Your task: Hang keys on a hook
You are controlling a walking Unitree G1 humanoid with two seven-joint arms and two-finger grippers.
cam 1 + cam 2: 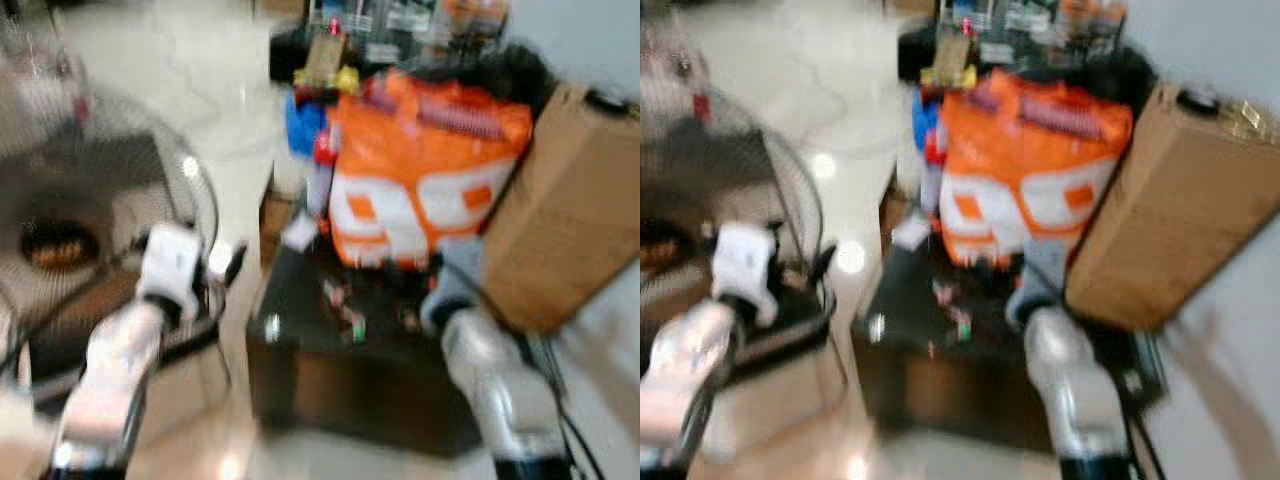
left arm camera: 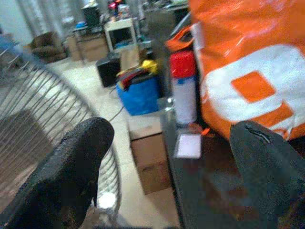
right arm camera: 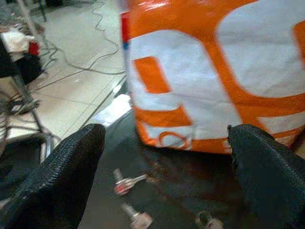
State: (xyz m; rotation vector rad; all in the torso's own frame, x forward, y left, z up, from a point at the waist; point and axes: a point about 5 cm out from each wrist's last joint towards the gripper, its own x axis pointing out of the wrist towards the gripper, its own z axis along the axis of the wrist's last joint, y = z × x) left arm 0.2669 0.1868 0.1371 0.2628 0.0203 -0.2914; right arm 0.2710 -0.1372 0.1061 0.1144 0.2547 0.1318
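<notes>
From the head views, all blurry, the robot stood over a low black table [image 1: 330, 370] with a big orange and white bag [image 1: 420, 190] at its back and a brown cardboard box [image 1: 570, 210] on the right. A round wire fan [image 1: 90, 220] stood on the left. Small things that looked like the keys [image 1: 350, 325] lay on the dark top, near the bag. In the left wrist view, the left gripper [image 2: 176, 167] was wide open and held nothing; past its fingers [image 2: 71, 176] were a red-capped can [image 2: 183, 88], a white card [image 2: 189, 145] and a blue bin [image 2: 140, 95]. In the right wrist view, the right gripper [image 3: 162, 171] was wide open too, empty, and hung just over the table in front of the bag. The keys [image 3: 128, 183] lay on the top between its fingers. It looked like the reaching step. Next the right gripper would need to go down and close on the keys. No hook could be made out.
</notes>
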